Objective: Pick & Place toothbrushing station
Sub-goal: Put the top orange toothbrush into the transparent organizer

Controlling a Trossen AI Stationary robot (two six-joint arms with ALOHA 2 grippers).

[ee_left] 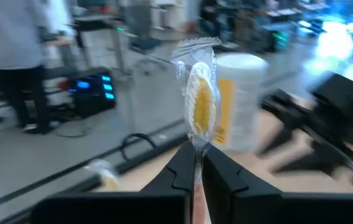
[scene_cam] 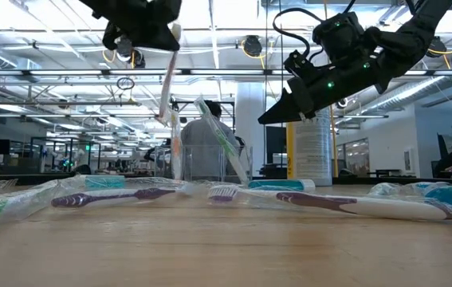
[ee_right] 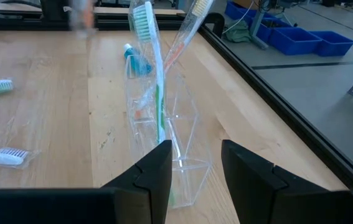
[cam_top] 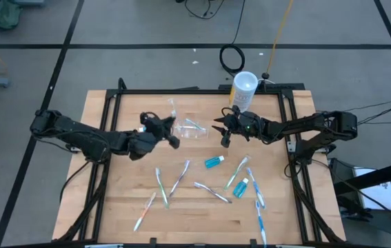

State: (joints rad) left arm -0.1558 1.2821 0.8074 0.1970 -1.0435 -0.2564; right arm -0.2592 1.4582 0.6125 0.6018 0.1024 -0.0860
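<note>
Nearest in the low view, wrapped pastel-handled toothbrushes point(scene_cam: 114, 196) and small teal white-capped toothpaste tubes point(cam_top: 214, 162) lie scattered over the wooden table point(cam_top: 112, 213). Farther back stands the small clear plastic holder point(ee_right: 185, 140), upright near the table's far middle, with a green-handled toothbrush point(ee_right: 154, 68) leaning in it. Above it, the left gripper point(ee_left: 196, 163) is pinched tight on a wrapped orange-bristled toothbrush point(ee_left: 200, 102). The right gripper point(ee_right: 196, 163) hovers beside the holder, fingers spread, empty. Beyond stands a white canister point(cam_top: 243, 90).

The right hand point(ee_right: 195, 168), fingers apart, faces the clear holder point(ee_right: 179, 134) on the bench point(ee_right: 51, 93); a green-handled toothbrush point(ee_right: 154, 74) stands inside, another wrapped toothbrush point(ee_right: 185, 31) beside it.
</note>
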